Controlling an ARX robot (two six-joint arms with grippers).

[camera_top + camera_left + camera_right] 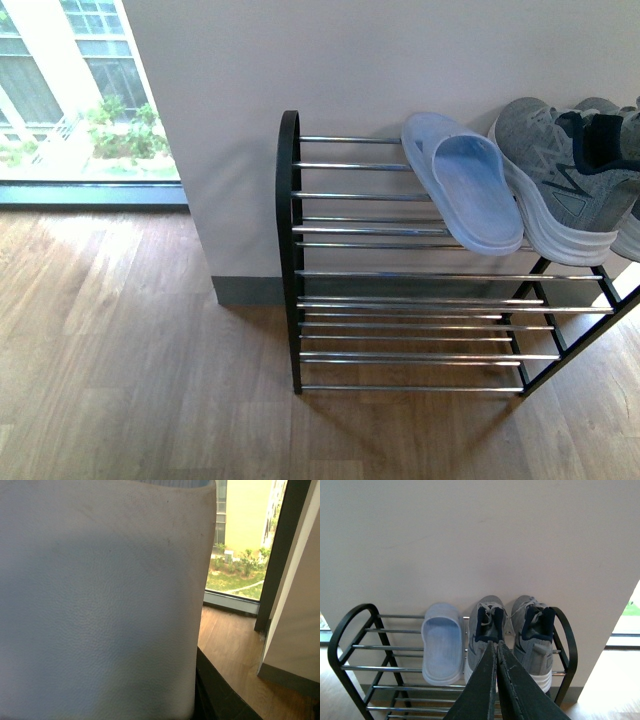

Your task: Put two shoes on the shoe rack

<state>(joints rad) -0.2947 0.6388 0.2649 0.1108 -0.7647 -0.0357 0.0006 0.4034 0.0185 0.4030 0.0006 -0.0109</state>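
Top tier of shoe rack (291,200) already carrying one pale-blue slide sandal (462,180) right of centre and two grey sneakers (555,165) at the frame's right edge, all leaning toe-up on the wall. Right gripper (496,652) pinched closed, empty, lower centre of its wrist view; left gripper unseen, state unknown, its wrist view filled by a pale-blue pebbled surface (100,605), probably the second sandal. Likely light, flexible, slick rubber: best pinched across the strap or sole edge.

Shoe rack (420,275) against the white wall (350,60), wood floor (130,370) under it. Top tier of rack: pale-blue slide sandal (465,185) lying toe-to-wall, touching the grey sneaker (560,180) on its right. Second sneaker (625,150) cut off at frame edge. Lower tiers bare bars. Window (70,95) left of rack, well apart.
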